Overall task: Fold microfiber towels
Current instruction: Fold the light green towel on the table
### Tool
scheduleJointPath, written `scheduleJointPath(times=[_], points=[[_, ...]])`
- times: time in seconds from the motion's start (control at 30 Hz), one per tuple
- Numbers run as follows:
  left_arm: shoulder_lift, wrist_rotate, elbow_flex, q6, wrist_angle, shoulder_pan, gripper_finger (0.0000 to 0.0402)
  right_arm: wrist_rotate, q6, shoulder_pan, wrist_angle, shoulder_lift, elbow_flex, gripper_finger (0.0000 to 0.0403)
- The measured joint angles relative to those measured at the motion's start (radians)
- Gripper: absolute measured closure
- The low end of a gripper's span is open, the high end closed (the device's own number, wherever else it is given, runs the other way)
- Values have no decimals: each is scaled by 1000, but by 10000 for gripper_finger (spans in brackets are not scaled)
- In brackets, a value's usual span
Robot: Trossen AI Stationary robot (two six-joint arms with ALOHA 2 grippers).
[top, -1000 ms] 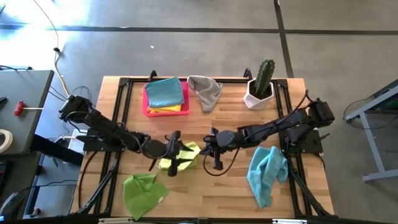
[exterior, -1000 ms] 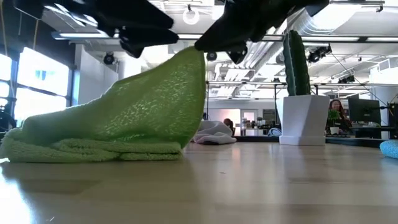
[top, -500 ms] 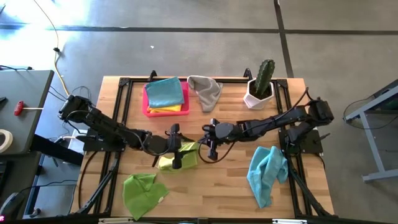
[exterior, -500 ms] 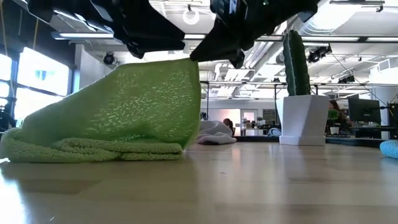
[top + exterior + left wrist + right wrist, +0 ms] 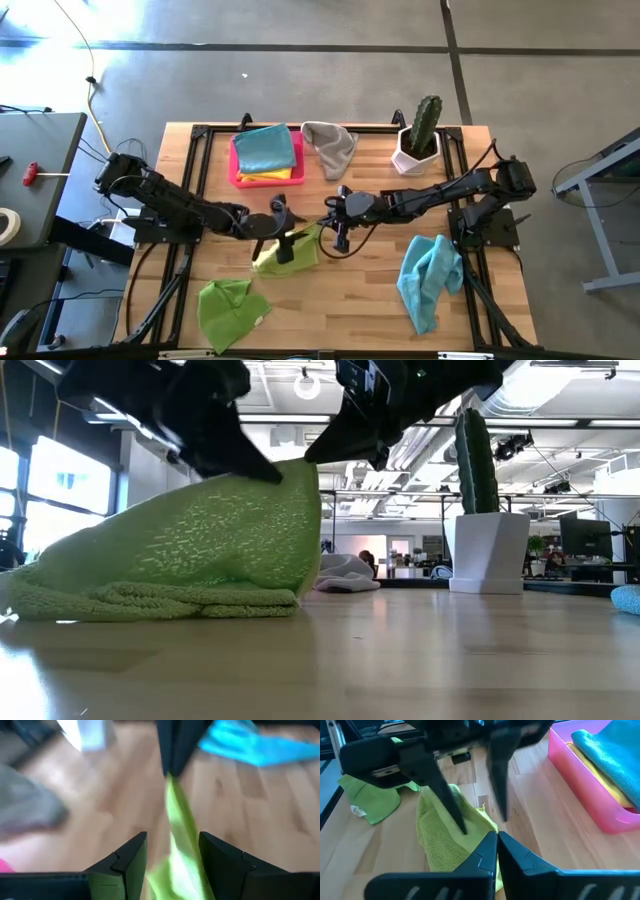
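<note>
the lime towel [image 5: 290, 250] lies near the middle of the wooden counter [image 5: 350, 290], and both arms meet over it. the right tool [image 5: 333, 232] has its fingers pressed together on the towel's raised corner, holding that corner up off the counter, so that in the low view the cloth [image 5: 190, 550] rises like a tent from a bunched lower edge resting on the wood. the left tool [image 5: 283, 240] is at the towel's other side; its wrist view shows its two fingers [image 5: 125, 862] set apart with the lime cloth [image 5: 182, 850] running up between them, and they are not closed on it. in the right wrist view the left tool's fingers [image 5: 445, 800] come down onto the lime towel [image 5: 445, 840]. the green towel [image 5: 230, 308] lies crumpled near the counter's front edge on the left arm's side. a light blue towel [image 5: 428, 278] lies loose on the right arm's side. the pink tray [image 5: 240, 172] stands at the back of the counter with another light blue towel [image 5: 266, 148] folded on top of a yellow towel [image 5: 270, 175] in it. the grey towel [image 5: 330, 148] lies just beside the tray, and a potted cactus [image 5: 420, 135] stands farther along the back edge.
</note>
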Motion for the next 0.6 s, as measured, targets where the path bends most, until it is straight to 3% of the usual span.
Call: scheduleJointPath(times=[0.37, 0.6], points=[[0, 416, 0, -36, -40, -71, 232, 0, -112, -5, -75, 0, 0, 403], [0, 479, 0, -127, -40, -174, 232, 22, -132, -28, -135, 0, 0, 403]])
